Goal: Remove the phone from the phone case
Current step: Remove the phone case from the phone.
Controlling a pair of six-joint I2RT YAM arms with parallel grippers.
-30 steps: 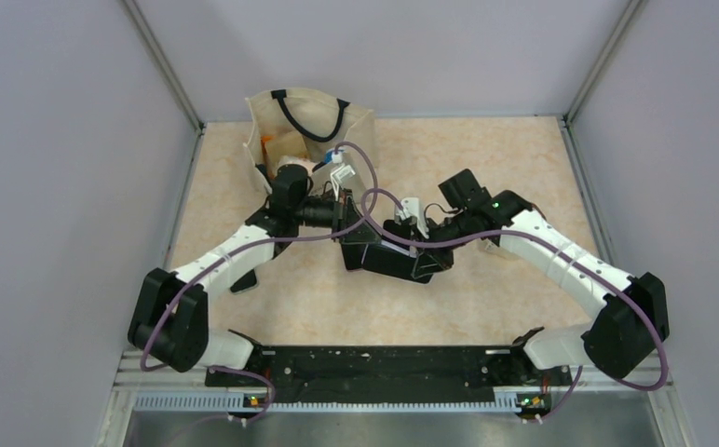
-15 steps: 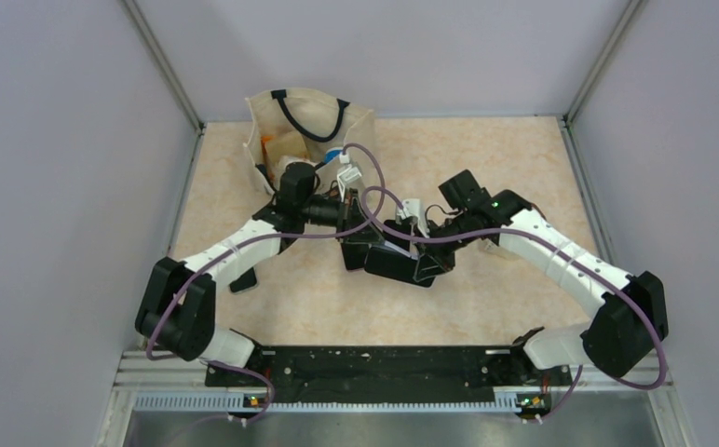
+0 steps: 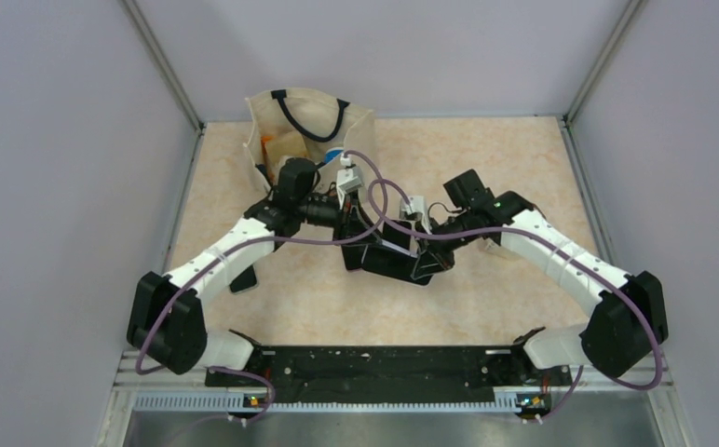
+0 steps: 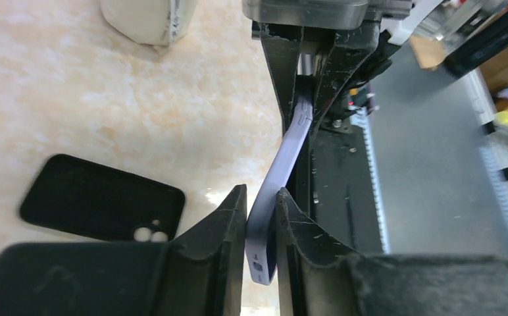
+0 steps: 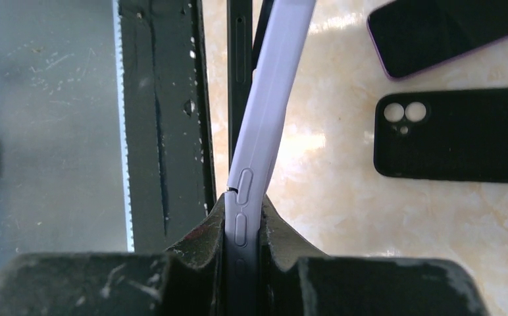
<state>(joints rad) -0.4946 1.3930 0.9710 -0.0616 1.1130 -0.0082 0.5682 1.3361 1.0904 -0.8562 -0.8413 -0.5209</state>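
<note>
A phone in a lavender case (image 3: 391,263) is held in the air between both grippers over the middle of the table. My left gripper (image 4: 261,217) is opening at one end of the lavender case (image 4: 285,158), which bends away in a curve. My right gripper (image 5: 241,224) is shut on the other end, pinching the case (image 5: 264,112) over its side buttons. A dark phone edge (image 5: 239,72) shows beside the peeled case. In the top view the left gripper (image 3: 360,244) and right gripper (image 3: 421,258) face each other.
An empty black case (image 4: 100,207) lies on the table; it also shows in the right wrist view (image 5: 455,135). Another dark phone with a purple rim (image 5: 442,33) lies nearby. A cream tote bag (image 3: 309,126) stands at the back left. A white object (image 4: 146,16) lies near the right arm.
The left gripper has turned a little in place. The right gripper has kept its hold, and the left one is opening.
</note>
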